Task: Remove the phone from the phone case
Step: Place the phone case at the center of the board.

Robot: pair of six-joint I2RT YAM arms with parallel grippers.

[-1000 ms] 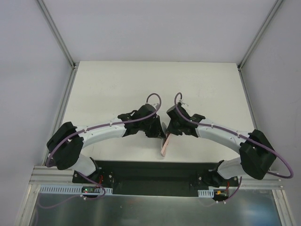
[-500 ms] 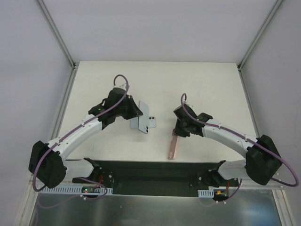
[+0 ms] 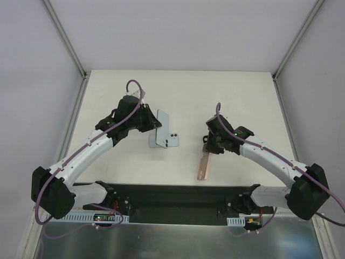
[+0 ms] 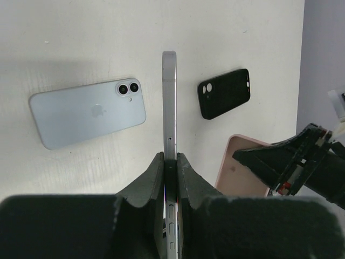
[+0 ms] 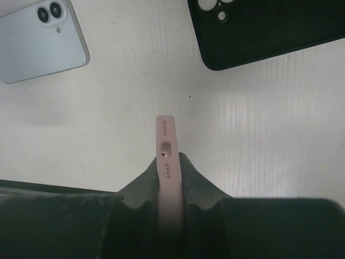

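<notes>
The phone case (image 5: 165,156) is pink. The phone (image 4: 169,108) in the black left gripper (image 4: 170,159) has a pale silver-blue edge. The second phone (image 4: 89,110) is light blue. The other case (image 4: 223,93) is black. The worktop (image 4: 161,27) is cream.

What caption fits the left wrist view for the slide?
Left gripper grips the bare phone edge-on; pink case, a second phone and black case beyond.

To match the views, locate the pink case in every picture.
Top external: pink case right of centre, towards the near edge.
Left wrist: lower right, partly hidden.
Right wrist: bottom centre, edge-on between the right fingers.
Shared landmark: the blue phone lying flat.
</notes>
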